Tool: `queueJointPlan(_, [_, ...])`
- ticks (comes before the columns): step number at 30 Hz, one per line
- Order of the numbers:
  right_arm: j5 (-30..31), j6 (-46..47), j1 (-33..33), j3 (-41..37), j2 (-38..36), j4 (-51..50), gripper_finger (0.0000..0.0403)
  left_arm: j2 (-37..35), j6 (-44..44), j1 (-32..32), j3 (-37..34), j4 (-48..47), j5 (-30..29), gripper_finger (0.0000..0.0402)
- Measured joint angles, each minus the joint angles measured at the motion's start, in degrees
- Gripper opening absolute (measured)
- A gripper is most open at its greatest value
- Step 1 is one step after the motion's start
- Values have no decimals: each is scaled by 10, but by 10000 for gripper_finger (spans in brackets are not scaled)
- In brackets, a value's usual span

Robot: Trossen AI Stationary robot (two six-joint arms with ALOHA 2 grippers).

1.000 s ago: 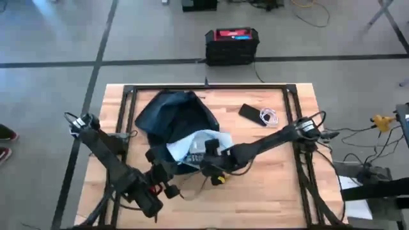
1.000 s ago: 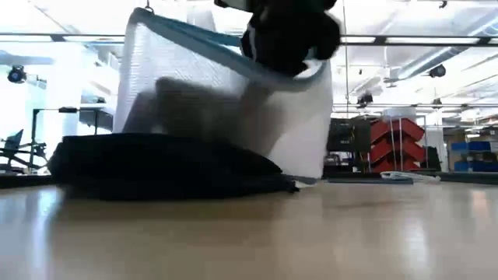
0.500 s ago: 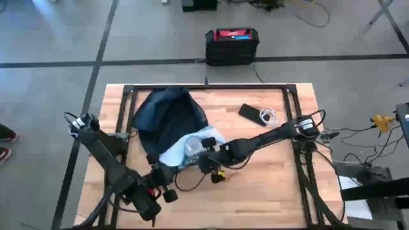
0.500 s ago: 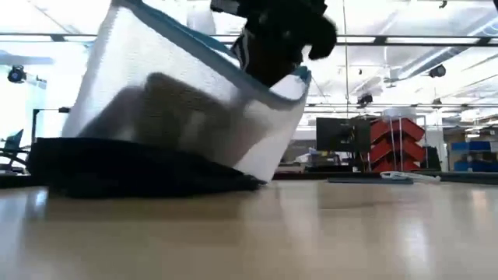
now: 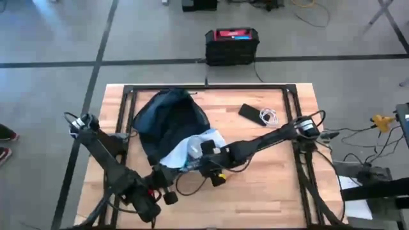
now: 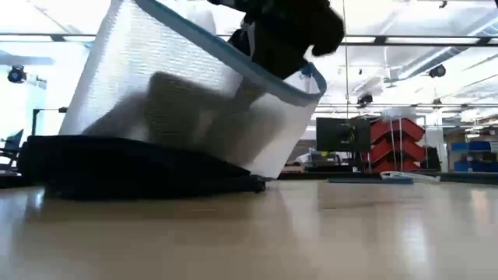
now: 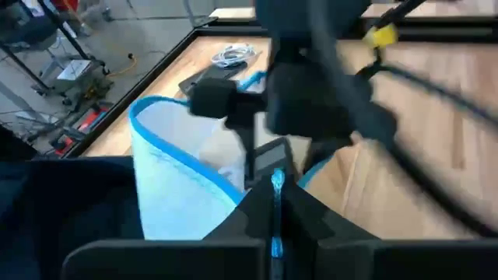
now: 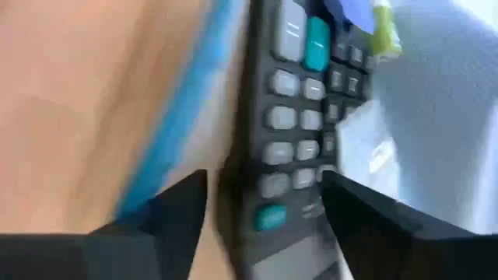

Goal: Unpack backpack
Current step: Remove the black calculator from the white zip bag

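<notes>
The dark navy backpack point(image 5: 167, 116) lies flat on the table's left half and shows as a low dark heap point(image 6: 140, 167) in the low view. A white mesh pouch with a blue rim point(image 5: 192, 147) point(image 6: 179, 93) stands tilted on the backpack's near end. My left gripper point(image 5: 170, 170) point(image 7: 274, 204) is shut on the pouch's rim. My right gripper point(image 5: 199, 152) point(image 8: 264, 198) reaches into the pouch's mouth. It is open, with one finger on either side of a dark keypad device point(image 8: 299, 117); I cannot tell whether the fingers touch the device. My left gripper pinches the pouch's blue rim point(image 7: 274, 180) between its two fingers, at the near side of the mouth. It comes from the table's near left side, slanting down. The pouch's mouth is raised and tilted, and its lower part rests on the backpack.
A black phone point(image 5: 250, 114) and a coiled white cable point(image 5: 268, 116) lie at the table's far right. A black frame point(image 5: 211, 87) runs around the tabletop. A black box with a red top point(image 5: 231, 45) stands on the floor beyond. Bare wood lies near and right.
The pouch has tipped over further, so its blue rim now slants more steeply. Pouch and backpack have slid a little toward the table's left edge. My right gripper has stayed at the pouch's mouth.
</notes>
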Motion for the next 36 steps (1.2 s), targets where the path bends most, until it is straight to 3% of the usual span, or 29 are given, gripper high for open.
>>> queueJointPlan(8, [100, -18, -15, -5, 0, 36, 220, 0, 89, -14, 0, 72, -1, 0])
queueJointPlan(11, [77, -19, -20, -4, 0, 50, 197, 0, 95, -22, 0, 73, -1, 0])
queueJointPlan(14, [-21, -26, -25, -4, 0, 62, 178, 0, 96, -27, 0, 74, -1, 0])
queueJointPlan(16, [-50, -30, -27, -4, 4, 62, 169, 0, 96, -29, 0, 75, -1, 0])
queueJointPlan(28, [-12, -28, -55, -4, 54, 68, 125, 0, 120, -55, -1, 82, 24, 0])
queueJointPlan(34, [-8, -27, -58, -5, 49, 61, 22, 0, 120, -66, -1, 76, 24, 0])
queueJointPlan(36, [-7, -27, -58, -5, 42, 56, 9, 0, 118, -66, -3, 76, 23, 0])
